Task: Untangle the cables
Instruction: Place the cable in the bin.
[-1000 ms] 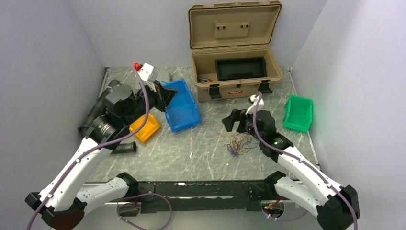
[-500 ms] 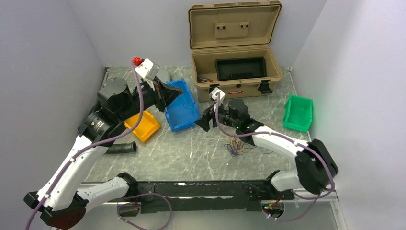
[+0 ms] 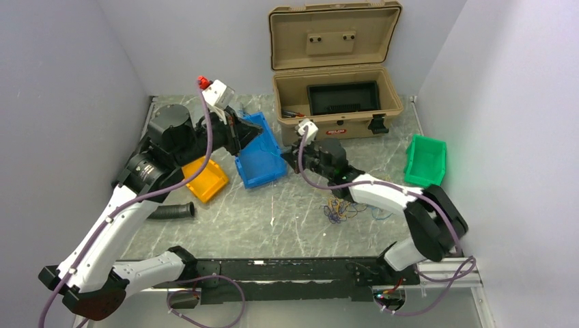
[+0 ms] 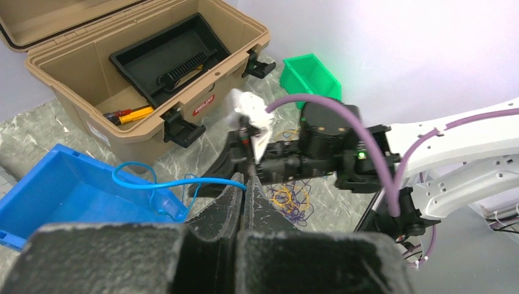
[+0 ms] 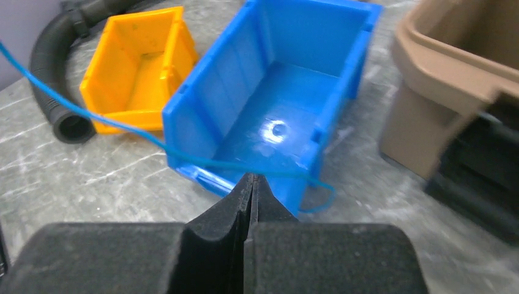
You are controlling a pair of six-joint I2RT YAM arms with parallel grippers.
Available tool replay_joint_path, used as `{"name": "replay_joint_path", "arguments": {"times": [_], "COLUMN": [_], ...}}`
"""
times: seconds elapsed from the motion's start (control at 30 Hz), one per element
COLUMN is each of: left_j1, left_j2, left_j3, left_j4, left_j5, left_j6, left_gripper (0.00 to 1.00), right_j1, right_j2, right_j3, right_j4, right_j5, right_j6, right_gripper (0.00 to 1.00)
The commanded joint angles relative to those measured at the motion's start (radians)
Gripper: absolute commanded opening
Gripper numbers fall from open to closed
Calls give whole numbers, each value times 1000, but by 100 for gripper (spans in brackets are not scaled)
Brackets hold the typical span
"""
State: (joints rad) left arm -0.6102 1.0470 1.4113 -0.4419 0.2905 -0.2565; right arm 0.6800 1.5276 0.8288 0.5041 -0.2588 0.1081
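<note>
A thin blue cable (image 4: 177, 182) stretches from the blue bin (image 4: 55, 196) to my left gripper (image 4: 246, 184), which is shut on its end above the bin's near corner (image 3: 256, 137). My right gripper (image 5: 251, 177) is shut too, with the same blue cable (image 5: 110, 122) crossing its fingertips. It sits just right of the left gripper (image 3: 295, 154). The other cables, a tangle of purple, yellow and orange strands (image 3: 345, 205), lie on the table under the right forearm and also show in the left wrist view (image 4: 287, 199).
An open tan toolbox (image 3: 334, 126) stands at the back. An orange bin (image 3: 205, 181) and a black corrugated hose (image 3: 171, 210) lie left of the blue bin (image 3: 263, 164). A green bin (image 3: 425, 160) sits at the right wall.
My right arm swung left from over the tangle to the blue bin's corner and its jaws went from open to shut. The left gripper stayed shut, shifting slightly.
</note>
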Motion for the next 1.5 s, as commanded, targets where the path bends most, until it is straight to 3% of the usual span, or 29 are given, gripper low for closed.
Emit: {"name": "replay_joint_path", "arguments": {"times": [0.0, 0.13, 0.3, 0.33, 0.37, 0.43, 0.47, 0.53, 0.97, 1.33, 1.4, 1.43, 1.47], "left_j1": [1, 2, 2, 2, 2, 2, 2, 1, 2, 2, 2, 2, 1], "left_j2": [-17, -12, -11, -13, -14, -19, -24, -32, -13, 4, 4, 5, 5], "left_j3": [-19, -56, -82, -83, -81, -74, -70, -58, -9, 45, 51, 55, 59], "left_j4": [20, 36, 7, -1, -7, -13, -10, -7, -26, -22, -15, -14, -15], "left_j5": [-1, 35, 40, 37, 36, 34, 33, 30, 45, 76, 84, 87, 89], "left_j6": [-11, -26, -18, -14, -11, -12, -13, -15, -24, -52, -60, -62, -61], "left_gripper": [0, 0, 0, 0, 0, 0, 0, 0, 0, 0, 0, 0, 0], "right_j1": [-1, 0, 2, 2, 4, 6, 8, 9, 69, 125, 126, 131, 136], "right_j2": [-199, -344, -488, -502, -507, -479, -459, -411, -187, -74, -41, -28, -14], "right_j3": [-113, -153, -136, -128, -122, -120, -123, -135, -134, -80, -38, -22, -7], "right_j4": [12, -153, -324, -328, -325, -304, -286, -234, 45, 195, 193, 191, 189], "right_j5": [219, 301, 268, 223, 174, 86, 55, 2, -337, -155, -195, -213, -230], "right_j6": [44, 78, 103, 95, 73, 27, 5, -33, 15, 38, 42, 43, 43], "right_gripper": [0, 0, 0, 5, 19, 59, 72, 80, 83, 84, 78, 71, 58]}}
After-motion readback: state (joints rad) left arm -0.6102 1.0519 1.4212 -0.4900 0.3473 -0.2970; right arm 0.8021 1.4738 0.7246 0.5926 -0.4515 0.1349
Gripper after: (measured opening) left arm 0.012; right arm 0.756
